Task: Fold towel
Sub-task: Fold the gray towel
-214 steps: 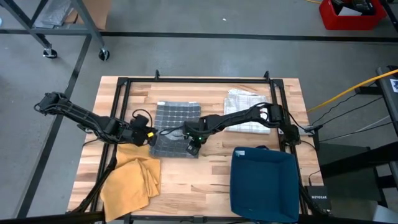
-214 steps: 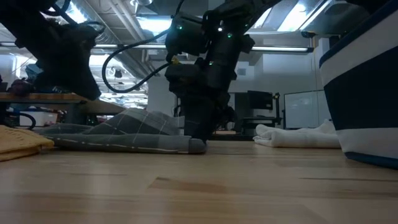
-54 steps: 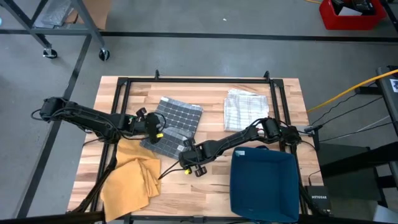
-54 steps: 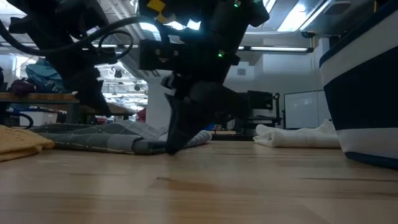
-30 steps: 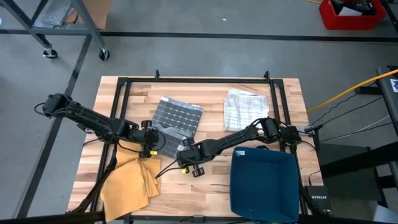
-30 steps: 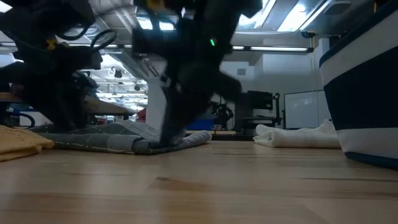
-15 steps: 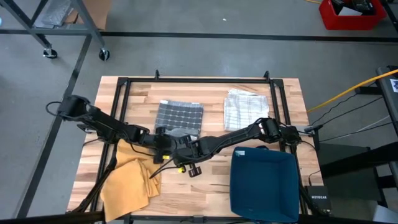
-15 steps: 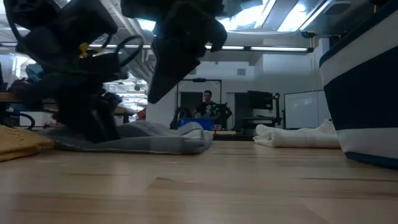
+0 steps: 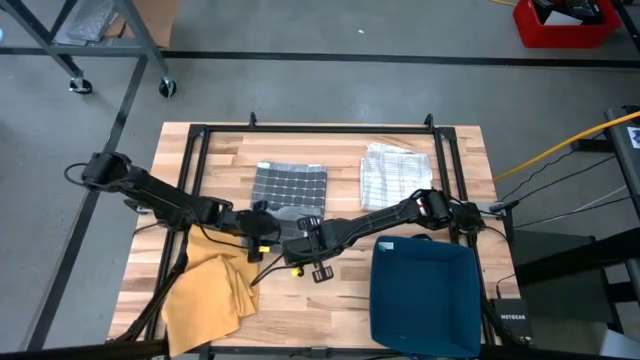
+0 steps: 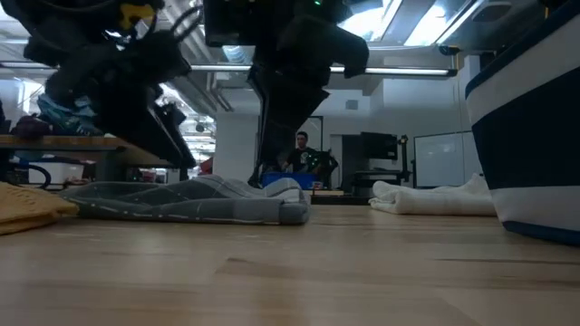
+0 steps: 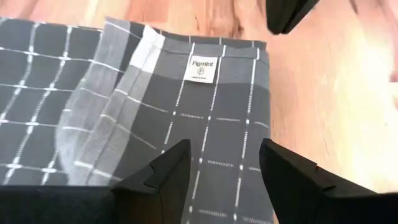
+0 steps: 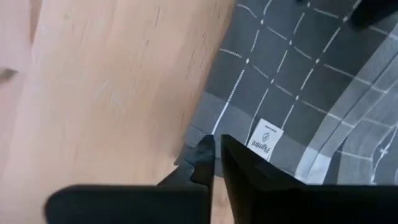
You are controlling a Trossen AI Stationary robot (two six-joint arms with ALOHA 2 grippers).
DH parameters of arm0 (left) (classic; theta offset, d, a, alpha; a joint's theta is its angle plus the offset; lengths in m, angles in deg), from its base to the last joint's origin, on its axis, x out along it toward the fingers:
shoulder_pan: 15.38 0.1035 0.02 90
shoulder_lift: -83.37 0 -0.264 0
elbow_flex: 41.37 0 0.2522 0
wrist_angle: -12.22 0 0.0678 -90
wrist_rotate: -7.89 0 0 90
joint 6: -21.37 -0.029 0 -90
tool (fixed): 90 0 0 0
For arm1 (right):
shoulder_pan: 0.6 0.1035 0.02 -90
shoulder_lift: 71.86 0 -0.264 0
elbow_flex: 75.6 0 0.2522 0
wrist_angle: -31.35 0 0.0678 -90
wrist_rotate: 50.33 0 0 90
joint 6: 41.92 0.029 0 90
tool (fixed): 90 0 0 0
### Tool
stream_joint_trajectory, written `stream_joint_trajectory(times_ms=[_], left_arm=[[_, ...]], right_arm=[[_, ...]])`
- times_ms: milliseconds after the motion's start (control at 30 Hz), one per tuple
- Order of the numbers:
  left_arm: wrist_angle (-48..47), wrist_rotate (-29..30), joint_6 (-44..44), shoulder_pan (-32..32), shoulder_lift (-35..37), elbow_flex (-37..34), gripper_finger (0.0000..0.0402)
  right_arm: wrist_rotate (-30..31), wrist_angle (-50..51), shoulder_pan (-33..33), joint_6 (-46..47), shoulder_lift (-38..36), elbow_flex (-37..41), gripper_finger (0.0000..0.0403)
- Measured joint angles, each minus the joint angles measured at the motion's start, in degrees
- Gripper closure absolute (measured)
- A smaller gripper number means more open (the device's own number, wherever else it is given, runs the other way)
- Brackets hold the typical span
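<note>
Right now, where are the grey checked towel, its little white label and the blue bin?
grey checked towel (image 9: 289,186): high view, on the middle of its flat checked top.
white label (image 11: 201,66): left wrist view, on the label's middle, by the towel's edge.
blue bin (image 9: 420,300): high view, on its inside floor.

On the table (image 9: 330,290), a grid-patterned towel (image 9: 288,188) is laid at the middle, with a second folded towel (image 9: 394,177) to its right (well apart). A crumpled cloth (image 9: 208,292) is spread at the near left corner, and a bin (image 9: 422,296) is set at the near right. The left gripper (image 9: 268,232) and right gripper (image 9: 300,238) are placed side by side over the grid-patterned towel's near edge.
</note>
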Motion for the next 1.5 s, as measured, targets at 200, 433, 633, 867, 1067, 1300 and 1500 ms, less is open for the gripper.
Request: stream_joint_trajectory(times_ms=[200, 433, 633, 867, 1067, 1300, 1500], left_arm=[[-12.4, -2.5, 2.0, -0.3, 6.6, 0.0, 0.0221], [-25.4, -2.9, 4.5, -3.9, 8.8, 0.0, 0.0221], [-27.8, -2.9, 4.2, -8.1, 8.7, 0.0, 0.0222], [-28.0, -0.3, 0.4, -10.9, 8.6, 0.0, 0.0221], [-28.0, 3.7, -2.8, -11.2, 8.6, 0.0, 0.0221], [-27.9, 3.4, -2.7, -11.4, 5.7, 0.0, 0.0222], [-27.2, 4.1, -5.2, -11.7, 1.0, 0.0, 0.0222]], right_arm=[[-1.1, -0.3, 0.0, 5.3, 0.0, 0.0, 0.0295], [-1.1, -3.0, 0.0, 6.8, 0.0, 0.6, 0.0204], [-1.1, -6.3, 0.0, 8.3, 0.0, 2.9, 0.0181], [-1.1, -7.9, 0.0, 11.0, 0.0, 6.6, 0.0187], [-1.1, -8.5, 0.0, 11.1, 0.0, 7.9, 0.0187], [-1.1, -11.1, 0.0, 11.1, 1.8, 7.9, 0.0188], [-1.4, -11.2, 0.0, 11.1, 2.9, 7.8, 0.0188]])
